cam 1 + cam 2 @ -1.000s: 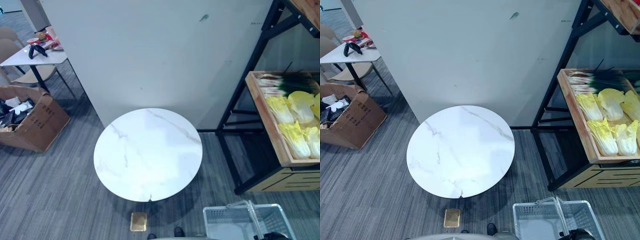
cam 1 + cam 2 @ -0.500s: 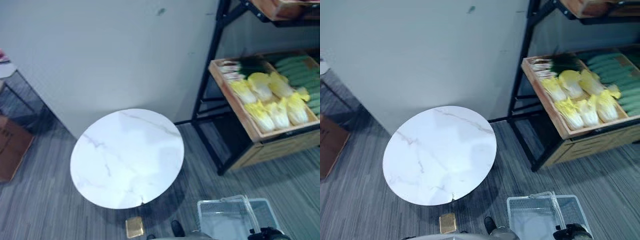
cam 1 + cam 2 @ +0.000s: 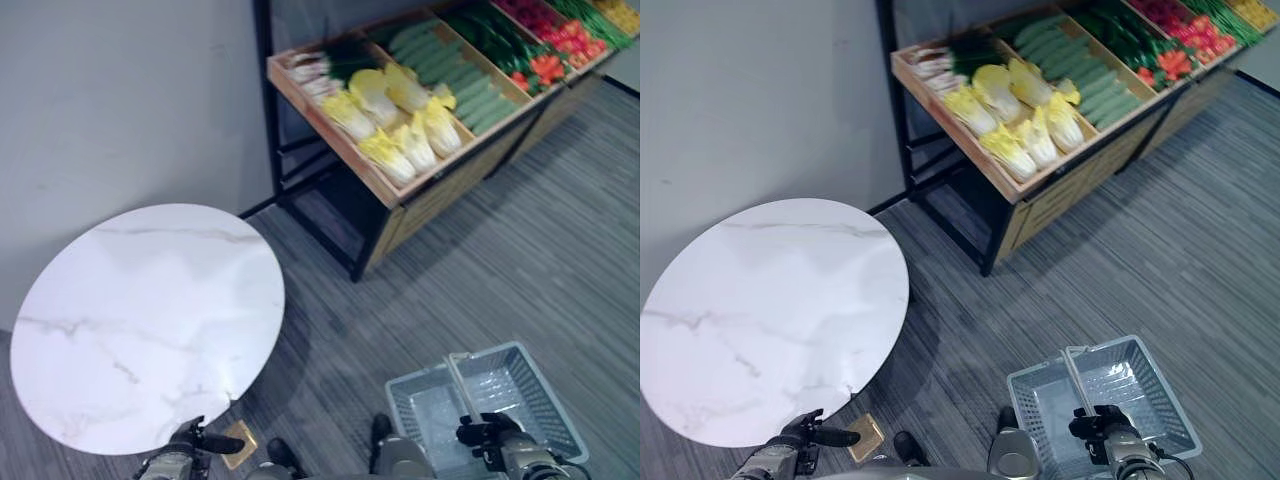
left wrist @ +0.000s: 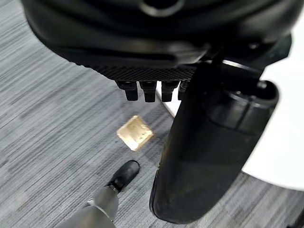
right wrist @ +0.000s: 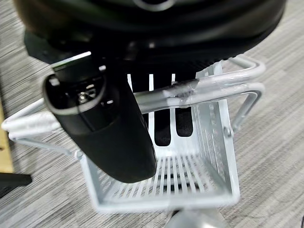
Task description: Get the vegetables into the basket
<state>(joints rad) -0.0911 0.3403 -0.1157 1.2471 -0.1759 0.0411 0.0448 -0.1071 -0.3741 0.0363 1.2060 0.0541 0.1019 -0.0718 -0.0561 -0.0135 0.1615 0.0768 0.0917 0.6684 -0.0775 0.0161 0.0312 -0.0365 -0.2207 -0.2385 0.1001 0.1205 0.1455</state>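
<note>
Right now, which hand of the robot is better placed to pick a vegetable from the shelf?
The left hand, probably. Its fingers are straight and hold nothing. The right hand is closed on the handle of the basket, so it is busy. The cabbages are far from both hands.

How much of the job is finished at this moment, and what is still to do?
Done: nothing loaded; the basket looks empty. In hand: the right hand is curled round the basket's handle, carrying it; the left hand holds nothing. Left: every vegetable, such as the cabbages, lies on the shelf ahead.
</note>
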